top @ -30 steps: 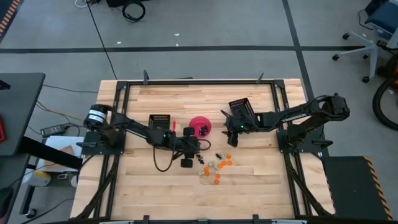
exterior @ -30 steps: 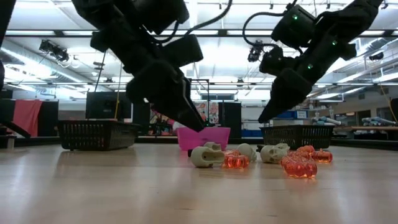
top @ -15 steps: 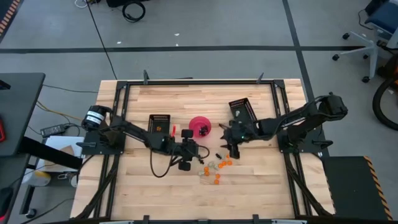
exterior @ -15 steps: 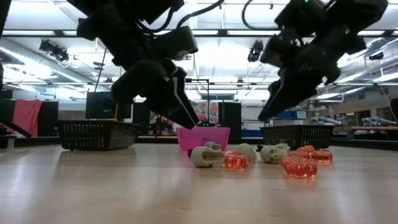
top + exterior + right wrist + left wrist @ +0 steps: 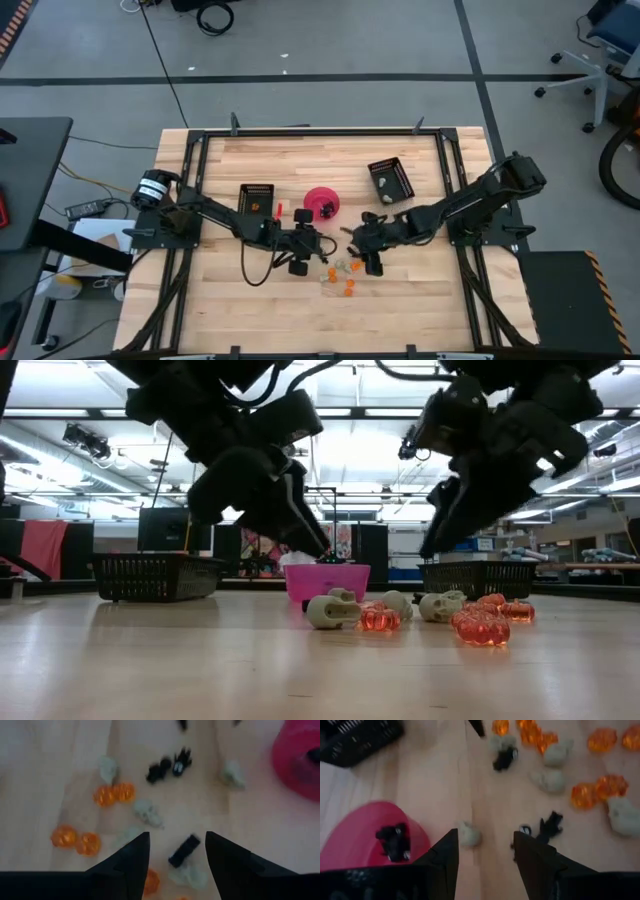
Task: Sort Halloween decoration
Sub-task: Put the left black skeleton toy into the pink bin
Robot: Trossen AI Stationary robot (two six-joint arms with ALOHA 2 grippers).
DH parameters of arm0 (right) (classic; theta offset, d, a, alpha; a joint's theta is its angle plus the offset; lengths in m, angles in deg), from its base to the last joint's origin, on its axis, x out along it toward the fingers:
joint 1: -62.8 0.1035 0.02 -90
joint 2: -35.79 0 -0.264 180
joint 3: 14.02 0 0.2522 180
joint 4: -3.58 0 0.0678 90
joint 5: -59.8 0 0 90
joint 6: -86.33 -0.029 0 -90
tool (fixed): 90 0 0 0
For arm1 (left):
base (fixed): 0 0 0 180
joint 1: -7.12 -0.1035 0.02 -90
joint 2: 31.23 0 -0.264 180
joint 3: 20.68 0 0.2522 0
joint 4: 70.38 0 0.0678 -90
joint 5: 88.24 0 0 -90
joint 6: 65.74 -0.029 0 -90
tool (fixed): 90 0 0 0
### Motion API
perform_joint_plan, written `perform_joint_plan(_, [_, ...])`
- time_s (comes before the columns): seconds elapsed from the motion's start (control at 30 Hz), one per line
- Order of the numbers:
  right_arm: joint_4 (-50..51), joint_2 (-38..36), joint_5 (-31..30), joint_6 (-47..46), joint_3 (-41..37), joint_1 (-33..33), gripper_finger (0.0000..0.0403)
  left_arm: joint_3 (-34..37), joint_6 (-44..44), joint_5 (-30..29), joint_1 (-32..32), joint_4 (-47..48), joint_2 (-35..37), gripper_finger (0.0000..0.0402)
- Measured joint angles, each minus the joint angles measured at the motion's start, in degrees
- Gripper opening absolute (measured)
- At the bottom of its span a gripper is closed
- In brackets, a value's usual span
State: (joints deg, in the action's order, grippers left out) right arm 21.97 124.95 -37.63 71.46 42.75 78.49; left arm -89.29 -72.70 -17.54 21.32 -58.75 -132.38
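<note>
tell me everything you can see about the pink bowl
The pink bowl is round, smooth and plastic-looking, standing upright on the wooden table between the two black trays. A few small black trinkets lie inside it. A whitish trinket sits on the table just outside its rim. Neither end effector touches it; the left one hovers open beside it.

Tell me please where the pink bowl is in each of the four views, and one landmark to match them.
High view: pink bowl at table centre, between the two black trays.
Low view: pink bowl mid-picture, behind the trinkets.
Left wrist view: pink bowl, a black trinket inside.
Right wrist view: pink bowl, partly cut off.
Shared landmark: the orange trinkets.
</note>
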Motion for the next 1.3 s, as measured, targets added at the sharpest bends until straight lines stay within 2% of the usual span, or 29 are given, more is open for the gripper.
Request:
perform_joint_plan(0.1, [5.78, 2.31, -0.02, 0.73, 2.92, 0.08, 0.0193, 0.07, -2.7, 2.23, -0.71, -4.26, -0.51, 0.016])
perform_joint_plan(0.17, [9.37, 2.41, -0.02, 0.87, 3.7, 0.01, 0.0193, -0.18, -3.63, 6.36, -1.52, -8.51, -1.36, 0.016])
perform_joint_plan(0.33, [11.76, 0.85, 0.4, 0.13, 3.83, 0.04, 0.0193, -0.06, -5.37, 13.96, -3.51, -5.15, -1.99, 0.016])
perform_joint_plan(0.47, [12.53, -0.61, -0.56, -0.14, 3.82, 0.21, 0.0193, -0.07, -9.07, 16.47, -3.77, -2.26, -1.97, 0.016])
perform_joint_plan(0.67, [12.2, -0.83, -0.96, -0.16, 3.84, 0.21, 0.0193, -0.14, -8.28, 20.21, -4.81, -1.89, -4.15, 0.016])
perform_joint_plan(0.9, [11.75, -0.83, -1.35, -0.16, 3.82, 0.21, 0.0193, -0.15, -7.3, 20.66, -4.79, -2.04, -7.45, 0.0154])
perform_joint_plan(1.0, [11.8, -0.83, -2.04, -0.16, 3.82, 0.21, 0.0193, -0.22, -7.05, 20.62, -4.77, -2.01, -7.71, 0.013])
perform_joint_plan(1.3, [11.78, -0.83, -2.11, -0.18, 3.82, 0.21, 0.0193, -0.22, -6.3, 20.03, -4.82, -1.97, -7.82, 0.0015])
